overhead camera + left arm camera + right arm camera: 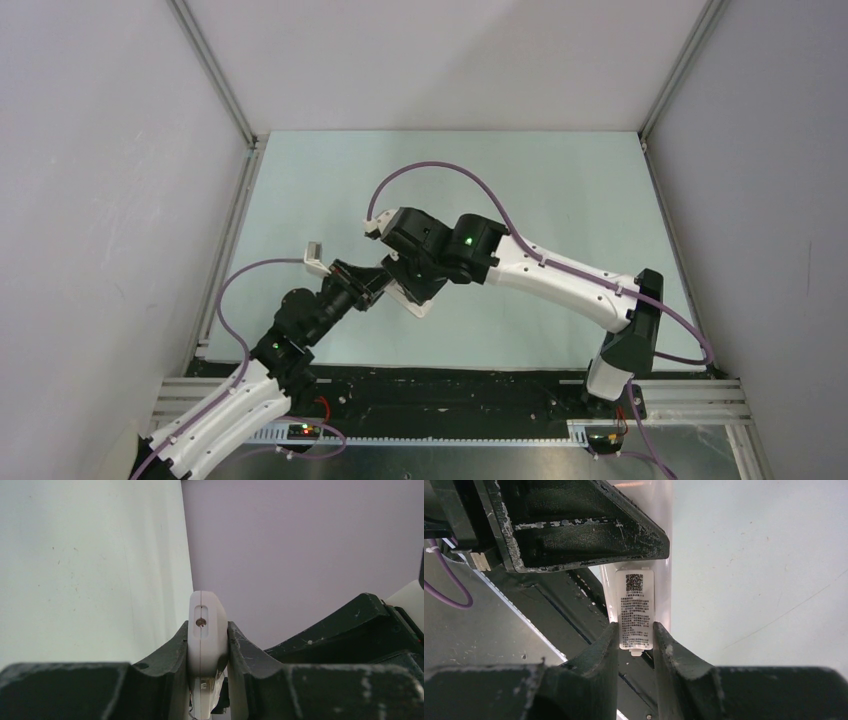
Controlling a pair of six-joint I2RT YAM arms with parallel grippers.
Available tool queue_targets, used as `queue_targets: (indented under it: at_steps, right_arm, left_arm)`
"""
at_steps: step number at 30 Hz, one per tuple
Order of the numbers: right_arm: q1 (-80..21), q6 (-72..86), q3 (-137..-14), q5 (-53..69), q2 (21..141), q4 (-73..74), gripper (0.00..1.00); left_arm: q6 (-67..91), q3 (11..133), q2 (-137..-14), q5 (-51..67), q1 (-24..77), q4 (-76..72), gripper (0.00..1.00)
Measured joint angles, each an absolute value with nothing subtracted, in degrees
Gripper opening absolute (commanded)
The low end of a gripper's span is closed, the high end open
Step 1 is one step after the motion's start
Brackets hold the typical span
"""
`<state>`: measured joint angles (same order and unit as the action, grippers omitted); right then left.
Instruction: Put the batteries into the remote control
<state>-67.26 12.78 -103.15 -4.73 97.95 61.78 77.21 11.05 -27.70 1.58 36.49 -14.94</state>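
Observation:
The remote control [207,622] is a slim white handset held edge-on between my left gripper's [207,635] fingers, lifted off the table. In the top view only its white corner [418,303] shows, between the two gripper heads. My left gripper [383,283] is shut on it. In the right wrist view the remote's white back [662,580] carries a pale cover plate [636,610] with a printed label and a small tab. My right gripper [636,632] is closed on that plate's lower end, and it meets the left one over the near left table [408,288]. The batteries are out of view.
The pale green table mat [560,220] lies inside grey enclosure walls with aluminium corner rails [215,70]. A black strip [450,385] runs along the near edge by the arm bases. Purple cables [450,172] loop above both arms.

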Motion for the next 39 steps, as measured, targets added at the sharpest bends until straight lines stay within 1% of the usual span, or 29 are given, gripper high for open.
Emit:
queue_targets:
  at_steps: [39]
  right_arm:
    - [-66.74, 12.29, -103.61, -2.55, 99.66, 62.76, 0.17]
  left_arm:
    - [77.17, 10.87, -27.62, 1.74, 36.45, -15.31, 0.08]
